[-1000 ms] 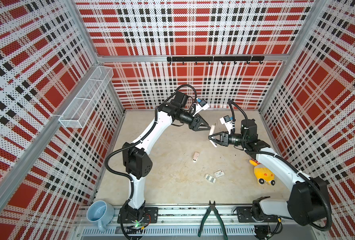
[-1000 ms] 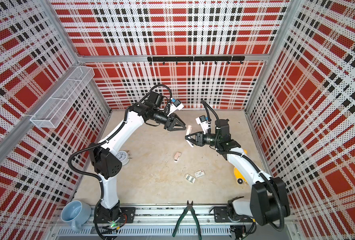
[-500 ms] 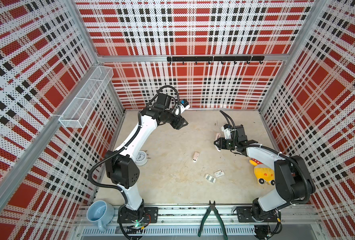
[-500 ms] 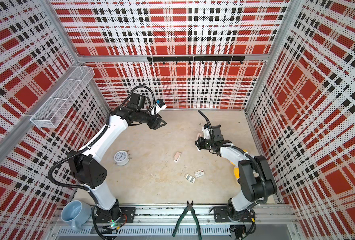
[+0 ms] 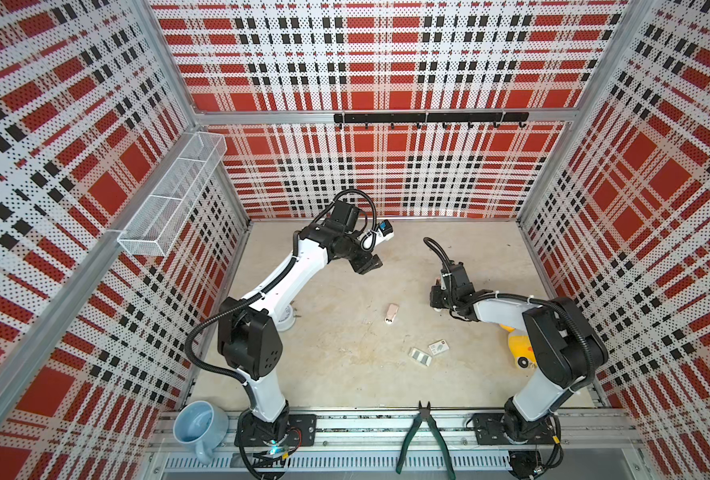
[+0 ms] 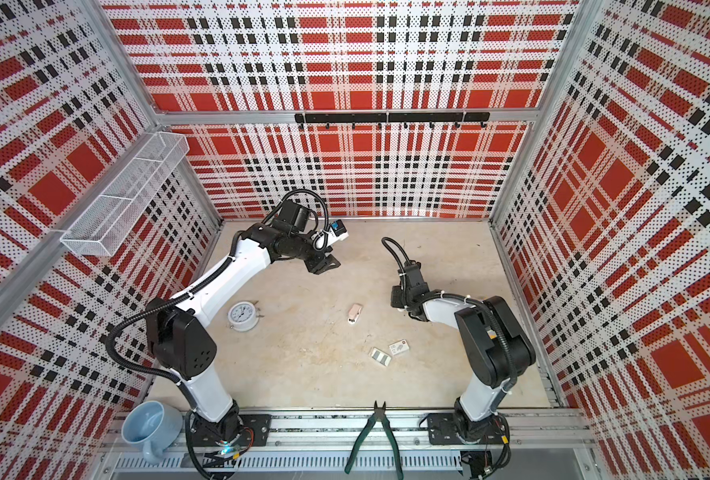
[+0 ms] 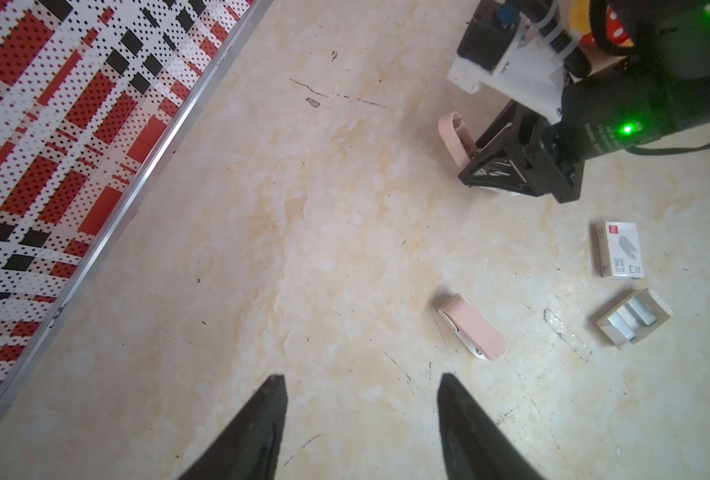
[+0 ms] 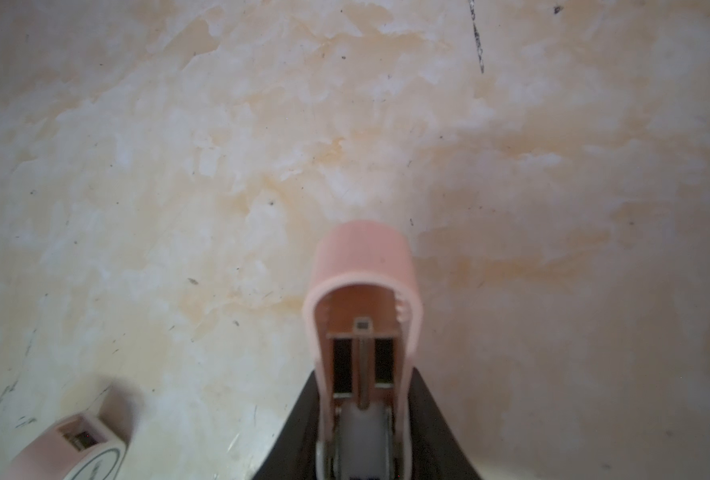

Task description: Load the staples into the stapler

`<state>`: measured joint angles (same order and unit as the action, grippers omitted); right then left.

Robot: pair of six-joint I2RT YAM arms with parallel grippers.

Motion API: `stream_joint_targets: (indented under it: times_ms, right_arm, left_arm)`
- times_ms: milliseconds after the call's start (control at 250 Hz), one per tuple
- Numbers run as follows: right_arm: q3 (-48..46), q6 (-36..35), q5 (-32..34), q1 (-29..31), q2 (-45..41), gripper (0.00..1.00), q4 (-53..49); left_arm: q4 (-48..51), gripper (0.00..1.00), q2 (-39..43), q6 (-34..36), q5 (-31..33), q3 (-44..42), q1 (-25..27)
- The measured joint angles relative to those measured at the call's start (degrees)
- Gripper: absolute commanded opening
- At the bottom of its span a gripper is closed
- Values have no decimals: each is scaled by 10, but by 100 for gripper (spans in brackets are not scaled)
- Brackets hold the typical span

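Right claw (image 8: 361,419) pinching the opened stapler (image 8: 363,266).
Left claw (image 7: 361,378) spread and empty, far, left of centre; staples (image 7: 631,318) lie nearer, beside a white box (image 7: 619,249).

Both top views look steeply down from high above six o'clock toward twelve, sharing the whole floor (image 5: 345,365). Wrist cameras sit close over it; the left's also catches the right gripper (image 7: 471,160).

Left gripper (image 7: 361,376) jaws apart, empty. Right gripper (image 7: 473,156) clamps pink stapler (image 7: 453,133). Staples (image 7: 631,316) in tray (image 7: 603,325) beside white sleeve (image 7: 619,249).
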<state>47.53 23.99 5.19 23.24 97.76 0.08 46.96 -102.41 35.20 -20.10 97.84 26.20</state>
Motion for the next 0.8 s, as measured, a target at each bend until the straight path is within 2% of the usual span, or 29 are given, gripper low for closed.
stream_joint_targets:
  times_ms: [440,800]
  right_arm:
    - [-13,2,88,29,27,31,35]
    - [-23,2,94,32,28,50,54]
  left_arm:
    - [0,62,0,53,10,-7,20]
    - [44,64,0,158,49,-18,56]
